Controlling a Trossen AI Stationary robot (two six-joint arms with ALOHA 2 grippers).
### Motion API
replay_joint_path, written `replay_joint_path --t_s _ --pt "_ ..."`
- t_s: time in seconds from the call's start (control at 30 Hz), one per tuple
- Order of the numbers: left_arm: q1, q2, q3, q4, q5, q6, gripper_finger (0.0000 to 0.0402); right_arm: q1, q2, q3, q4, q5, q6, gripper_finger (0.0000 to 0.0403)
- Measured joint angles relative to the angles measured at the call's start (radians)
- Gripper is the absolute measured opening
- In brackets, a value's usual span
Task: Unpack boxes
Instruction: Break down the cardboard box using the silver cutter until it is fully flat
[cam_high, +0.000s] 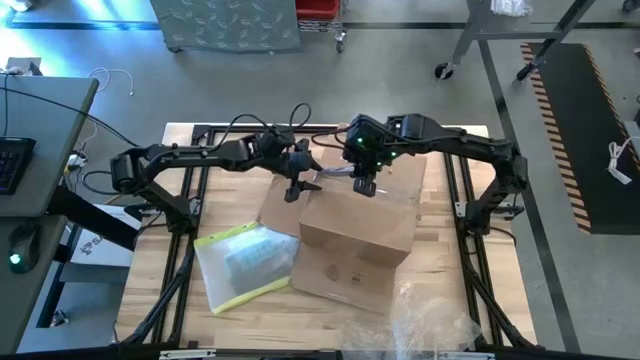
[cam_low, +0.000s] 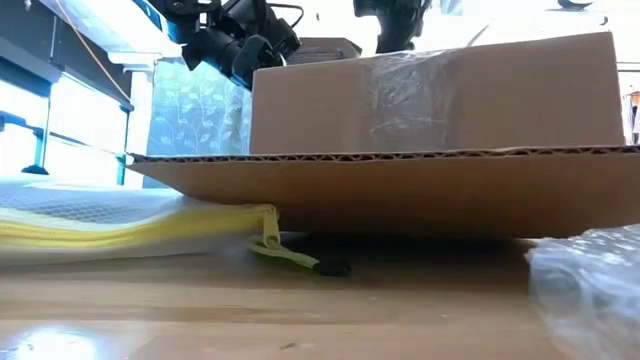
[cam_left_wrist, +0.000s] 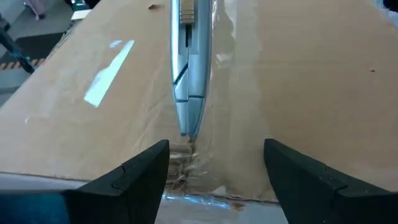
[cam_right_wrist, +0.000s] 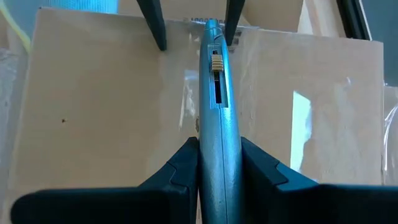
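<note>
The brown cardboard box (cam_high: 355, 225) stands in the middle of the table, with clear tape along its top seam (cam_left_wrist: 230, 93). My right gripper (cam_right_wrist: 219, 146) hangs over the box's far side, shut on a silver utility knife (cam_right_wrist: 214, 81). The knife's tip (cam_left_wrist: 189, 138) is at the taped seam, at the box top's edge toward the left arm. My left gripper (cam_left_wrist: 214, 149) stands open at that edge, one finger on either side of the tip, touching nothing that shows. In the high view the two grippers (cam_high: 293, 190) (cam_high: 365, 185) face each other. My right gripper pinches the knife's handle (cam_right_wrist: 217, 158) between its two fingers, which point nearly straight down, across the knife. The knife sticks out sideways from the fingers over the box top, its tip down at the taped seam (cam_left_wrist: 190, 146).
A flat clear sleeve with a yellow edge (cam_high: 245, 262) lies left of the box, partly under a spread flap (cam_low: 400, 190). Crinkly clear film (cam_high: 435, 320) lies at the near right. Another flap (cam_high: 340, 275) sticks out toward the near edge, raised off the table.
</note>
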Motion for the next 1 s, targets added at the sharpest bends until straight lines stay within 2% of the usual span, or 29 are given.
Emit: replay_joint_path --t_s 0.33,0.8,1.0 --pt "-0.032 0.017 -0.001 0.008 -0.076 -0.026 0.0245 0.0 0.026 0.0 0.013 0.02 -0.045 0.0059" --pt "-0.037 0.018 -0.002 -0.001 -0.079 -0.05 0.0246 0.0 0.071 0.0 0.0 0.046 -0.082 0.0059" --pt "-0.04 0.017 -0.001 -0.014 -0.111 -0.052 0.0242 0.001 0.069 0.0 -0.096 0.043 -0.062 0.0059"
